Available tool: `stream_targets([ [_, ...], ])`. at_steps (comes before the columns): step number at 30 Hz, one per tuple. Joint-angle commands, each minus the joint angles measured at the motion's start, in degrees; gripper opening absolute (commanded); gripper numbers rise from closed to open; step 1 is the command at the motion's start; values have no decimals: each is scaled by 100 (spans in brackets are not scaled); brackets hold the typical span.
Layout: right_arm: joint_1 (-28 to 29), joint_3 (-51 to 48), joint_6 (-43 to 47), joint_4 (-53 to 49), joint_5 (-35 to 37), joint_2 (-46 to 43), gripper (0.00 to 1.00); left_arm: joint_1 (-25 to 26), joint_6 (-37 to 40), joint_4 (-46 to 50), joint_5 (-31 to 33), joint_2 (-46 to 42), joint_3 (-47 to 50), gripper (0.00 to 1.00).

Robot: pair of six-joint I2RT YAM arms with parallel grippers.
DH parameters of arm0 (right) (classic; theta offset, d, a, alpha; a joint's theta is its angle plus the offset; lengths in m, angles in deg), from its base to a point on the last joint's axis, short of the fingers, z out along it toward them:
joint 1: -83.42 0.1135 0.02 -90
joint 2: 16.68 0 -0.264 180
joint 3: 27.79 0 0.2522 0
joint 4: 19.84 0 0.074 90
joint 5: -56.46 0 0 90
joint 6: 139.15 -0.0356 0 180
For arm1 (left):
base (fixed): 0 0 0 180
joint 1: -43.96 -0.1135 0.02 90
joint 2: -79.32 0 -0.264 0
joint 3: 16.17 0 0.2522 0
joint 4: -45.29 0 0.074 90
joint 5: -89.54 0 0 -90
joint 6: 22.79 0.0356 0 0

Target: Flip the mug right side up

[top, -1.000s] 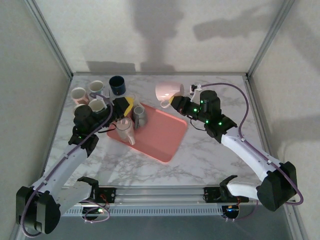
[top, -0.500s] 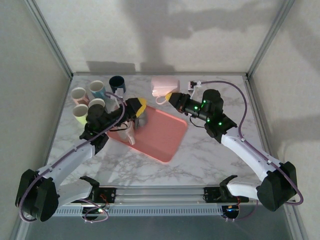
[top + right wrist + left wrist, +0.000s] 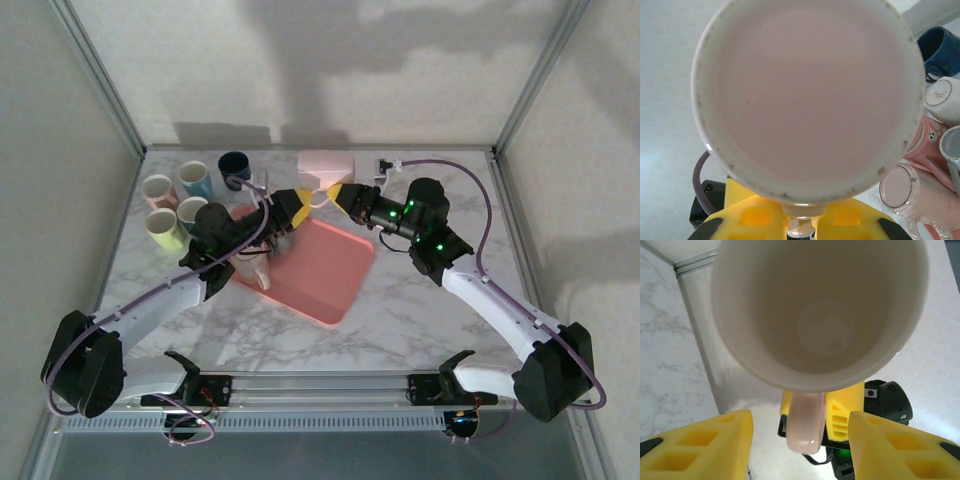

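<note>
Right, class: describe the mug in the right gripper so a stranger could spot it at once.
Find the white marble table and the salmon-pink rectangular tray at its middle. Beyond the tray's far edge, the right gripper pinches the handle of a pale pink ceramic mug. Unlike the other mugs, it hangs in the air.

No words can be read. A white mug [image 3: 944, 100] has a small round stamp on its flat end, but its letters are too tiny.
</note>
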Motion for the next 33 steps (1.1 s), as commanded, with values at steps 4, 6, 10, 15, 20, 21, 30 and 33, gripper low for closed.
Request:
stream_targets([
  [4, -33, 169, -38, 760, -251, -47, 0, 164, -81, -548, 145, 221, -335, 48],
  [6, -40, 180, -60, 776, -271, -45, 0, 168, -148, -653, 146, 289, -341, 45],
  [10, -39, 178, -98, 784, -300, -76, 0, 204, -186, -710, 146, 381, -385, 40],
  [15, -39, 134, -135, 795, -322, -101, 0, 227, -177, -736, 163, 404, -430, 36],
  [20, -39, 108, -144, 763, -302, -102, 0, 254, -173, -732, 155, 430, -466, 30],
  [21, -39, 108, -144, 752, -291, -100, 0, 252, -162, -732, 151, 430, -466, 26],
  [30, -33, 108, -100, 560, -180, -128, 1, 291, -57, -836, 81, 418, -444, 0],
  [33, -40, 78, -84, 491, -101, -156, 17, 298, -2, -929, 93, 391, -440, 0],
])
